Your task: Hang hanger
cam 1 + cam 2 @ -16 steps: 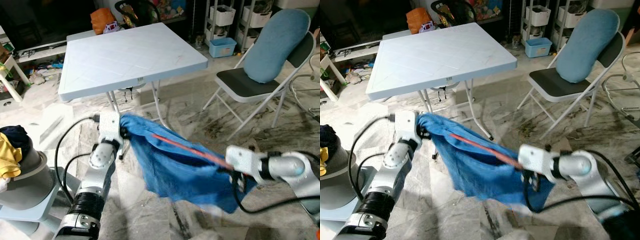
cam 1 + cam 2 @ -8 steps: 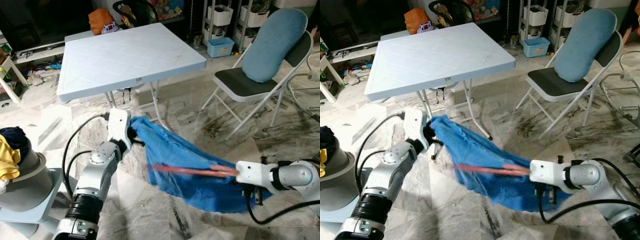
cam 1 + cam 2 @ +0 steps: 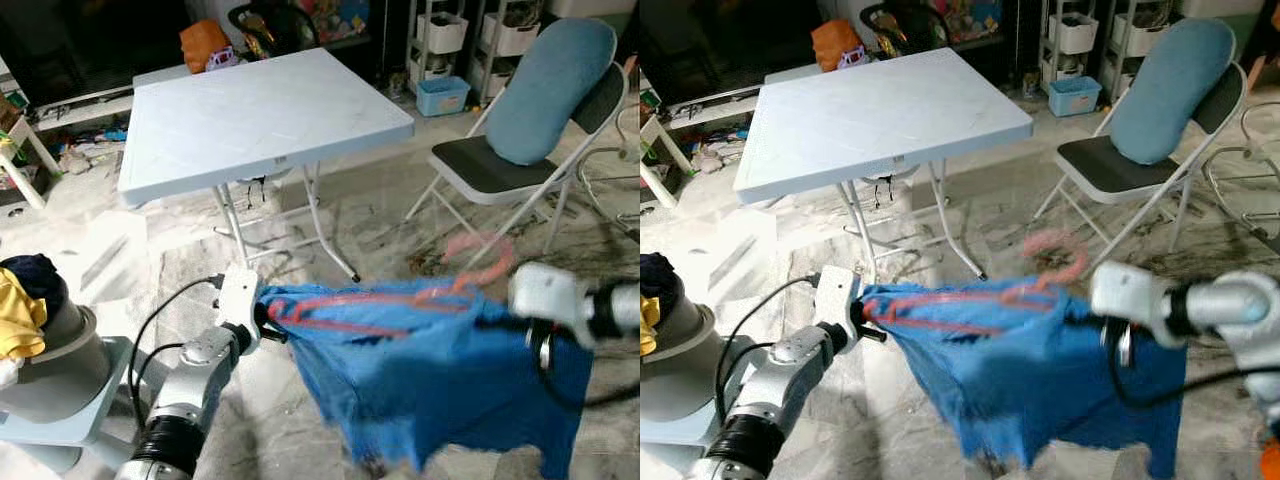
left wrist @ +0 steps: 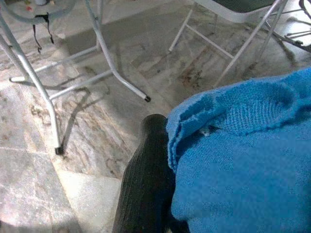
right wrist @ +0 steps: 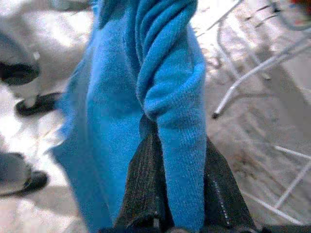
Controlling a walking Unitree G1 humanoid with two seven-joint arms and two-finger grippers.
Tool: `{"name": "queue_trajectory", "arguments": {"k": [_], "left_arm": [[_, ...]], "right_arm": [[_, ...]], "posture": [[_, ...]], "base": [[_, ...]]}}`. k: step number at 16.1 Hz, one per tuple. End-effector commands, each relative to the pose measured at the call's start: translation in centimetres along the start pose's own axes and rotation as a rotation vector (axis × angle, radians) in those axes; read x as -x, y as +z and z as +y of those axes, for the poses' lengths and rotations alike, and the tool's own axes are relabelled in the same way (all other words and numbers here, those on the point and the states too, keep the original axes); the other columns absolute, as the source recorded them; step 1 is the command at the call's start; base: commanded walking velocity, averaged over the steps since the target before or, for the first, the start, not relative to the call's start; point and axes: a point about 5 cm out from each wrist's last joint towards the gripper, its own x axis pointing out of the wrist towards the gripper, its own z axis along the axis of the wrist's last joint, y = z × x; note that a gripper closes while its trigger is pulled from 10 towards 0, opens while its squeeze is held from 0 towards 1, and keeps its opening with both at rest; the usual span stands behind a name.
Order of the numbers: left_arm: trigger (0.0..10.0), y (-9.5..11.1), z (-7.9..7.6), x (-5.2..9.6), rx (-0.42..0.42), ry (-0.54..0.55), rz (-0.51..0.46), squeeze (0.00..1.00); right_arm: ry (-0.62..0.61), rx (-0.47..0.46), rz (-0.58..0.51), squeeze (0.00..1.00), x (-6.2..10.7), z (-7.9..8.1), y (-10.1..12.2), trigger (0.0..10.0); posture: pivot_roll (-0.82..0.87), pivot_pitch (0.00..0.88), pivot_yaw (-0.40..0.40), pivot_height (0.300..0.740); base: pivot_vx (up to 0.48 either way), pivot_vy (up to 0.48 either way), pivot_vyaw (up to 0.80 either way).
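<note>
The left pincer (image 3: 262, 312) and right pincer (image 5: 167, 194) are each clamping the blue sweater (image 3: 440, 375), stretching it over the pink hanger (image 3: 400, 298) at six o'clock of the desk (image 3: 250, 110); seating its shoulders probably comes next.

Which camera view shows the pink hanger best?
The right eye view: the pink hanger shows in part, hook raised above the blue cloth, though blurred. The left eye view shows much the same. In the wrist views I make out blue cloth at each gripper's fingers, no hanger.
</note>
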Motion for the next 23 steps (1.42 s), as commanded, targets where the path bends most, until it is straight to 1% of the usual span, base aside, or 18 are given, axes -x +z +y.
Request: {"name": "queue_trajectory", "arguments": {"k": [1,2,3,4,5,7,9,11,13,15,16,17,18,19,20,21,22,23], "left_arm": [[0.0,0.3,0.7,0.0,-0.002,0.037,-0.016,0.0],[10.0,0.7,0.8,0.0,-0.008,0.061,-0.042,0.0],[10.0,1.2,0.7,-0.1,0.005,0.069,-0.073,1.0],[10.0,2.3,0.1,-0.1,-0.015,0.048,-0.141,1.0],[10.0,2.5,-0.1,-0.1,-0.023,0.042,-0.156,1.0],[10.0,3.5,-1.7,-0.2,-0.139,-0.036,-0.208,1.0],[10.0,3.8,-2.4,0.0,-0.162,-0.07,-0.24,1.0],[10.0,3.3,-3.0,0.4,-0.201,-0.11,-0.247,1.0],[10.0,2.9,-3.2,0.9,-0.219,-0.147,-0.248,1.0],[10.0,2.5,-3.3,1.3,-0.251,-0.174,-0.238,1.0],[10.0,1.6,-3.0,1.5,-0.297,-0.179,-0.206,1.0],[10.0,1.0,-2.7,1.6,-0.366,-0.169,-0.183,1.0],[10.0,0.4,-2.2,1.6,-0.384,-0.132,-0.155,1.0],[10.0,0.5,-1.8,1.5,-0.326,-0.091,-0.156,1.0],[10.0,0.7,-1.5,1.4,-0.234,-0.049,-0.162,1.0],[10.0,0.8,-1.2,1.3,-0.183,-0.013,-0.164,1.0],[10.0,0.2,-0.7,1.2,-0.338,0.029,-0.093,1.0],[10.0,-0.8,-0.5,1.1,-0.405,0.028,-0.027,1.0]], "right_arm": [[-0.043,0.004,-0.042,0.0,0.3,-0.8,0.8,10.0],[-0.095,0.02,-0.077,0.0,-0.5,-1.1,1.4,10.0],[-0.126,-0.005,-0.113,0.0,-1.2,-1.4,1.7,10.0],[-0.171,-0.004,-0.18,0.0,-2.9,-1.4,2.4,10.0],[-0.182,-0.009,-0.19,0.0,-3.2,-1.5,2.5,10.0],[-0.201,-0.076,-0.243,0.0,-5.7,-1.4,2.6,10.0],[-0.211,-0.108,-0.256,0.0,-7.2,-1.4,2.7,10.0],[-0.231,-0.143,-0.231,0.0,-9.0,-1.3,2.6,10.0],[-0.238,-0.164,-0.217,0.0,-9.6,-1.2,2.4,10.0],[-0.263,-0.142,-0.2,0.0,-9.9,-1.3,2.3,10.0],[-0.286,-0.135,-0.181,0.0,-10.1,-1.5,2.1,10.0],[-0.318,-0.125,-0.177,0.0,-10.3,-1.7,2.1,10.0],[-0.396,-0.118,-0.171,0.0,-10.3,-2.3,2.1,10.0],[-0.441,-0.123,-0.17,0.0,-10.3,-2.7,2.1,10.0],[-0.503,-0.123,-0.164,0.0,-10.1,-3.2,2.1,10.0],[-0.55,-0.121,-0.159,0.0,-9.9,-3.7,2.0,10.0],[-0.669,-0.124,-0.16,0.0,-9.3,-4.8,2.3,10.0],[-0.724,-0.142,-0.175,0.0,-9.0,-5.4,2.6,10.0]], "posture": [[-0.18,0.0,0.132,0.74],[-0.18,0.0,0.134,0.74],[-0.17,0.0,0.141,0.74],[-0.17,0.0,0.159,0.74],[-0.17,0.0,0.159,0.74],[-0.16,0.0,0.157,0.74],[-0.16,0.0,0.15,0.74],[-0.15,0.0,0.135,0.74],[-0.13,0.0,0.127,0.74],[-0.13,0.0,0.124,0.74],[-0.13,0.0,0.119,0.74],[-0.13,0.0,0.118,0.74],[-0.13,0.0,0.117,0.74],[-0.13,0.0,0.117,0.74],[-0.13,0.0,0.117,0.74],[-0.13,0.0,0.117,0.74],[-0.13,0.0,0.117,0.74],[-0.13,0.0,0.118,0.74]], "base": [[0.0,0.0,0.0],[0.0,0.0,0.0],[0.0,0.0,0.0],[0.0,0.0,0.0],[0.0,0.0,0.0],[0.0,0.0,0.0],[0.0,0.0,0.0],[0.0,0.0,0.0],[0.0,0.0,0.0],[0.0,0.0,0.0],[0.0,0.0,0.0],[0.0,0.0,0.0],[0.0,0.0,0.0],[0.0,0.0,0.0],[0.0,0.0,0.0],[0.0,0.0,0.0],[0.0,0.0,0.0],[0.0,0.0,0.0]]}}
